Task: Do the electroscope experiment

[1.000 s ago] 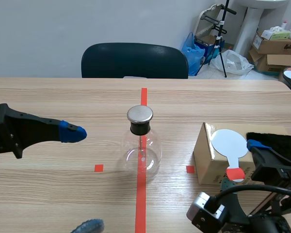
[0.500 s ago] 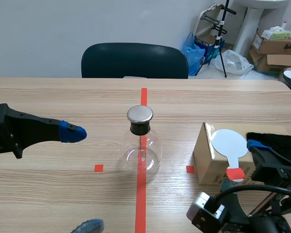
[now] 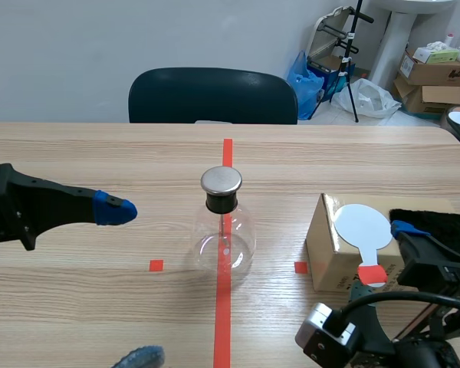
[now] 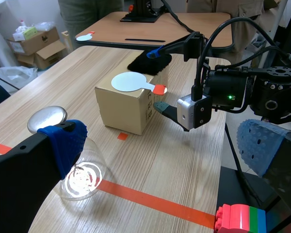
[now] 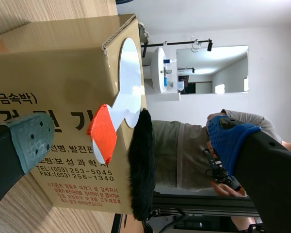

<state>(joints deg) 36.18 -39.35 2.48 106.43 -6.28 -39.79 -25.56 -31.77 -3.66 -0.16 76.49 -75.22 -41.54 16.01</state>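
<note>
Frontal overview, two wrist close-ups, box (image 3: 330, 257) shared

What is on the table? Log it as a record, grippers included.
flask: glass, metal cap, upright, untouched
box: cardboard, right of flask
paddle: white disc, orange-red handle, lying on box top
fur: black, on box beside paddle
left gripper: open, left of flask, apart
right gripper: open at box, paddle handle between fingers, ungripped

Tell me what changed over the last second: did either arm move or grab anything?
Nothing visibly changed. The left gripper stays open beside the flask; the right gripper stays open astride the handle of the white paddle on the box, not gripping it.
</note>
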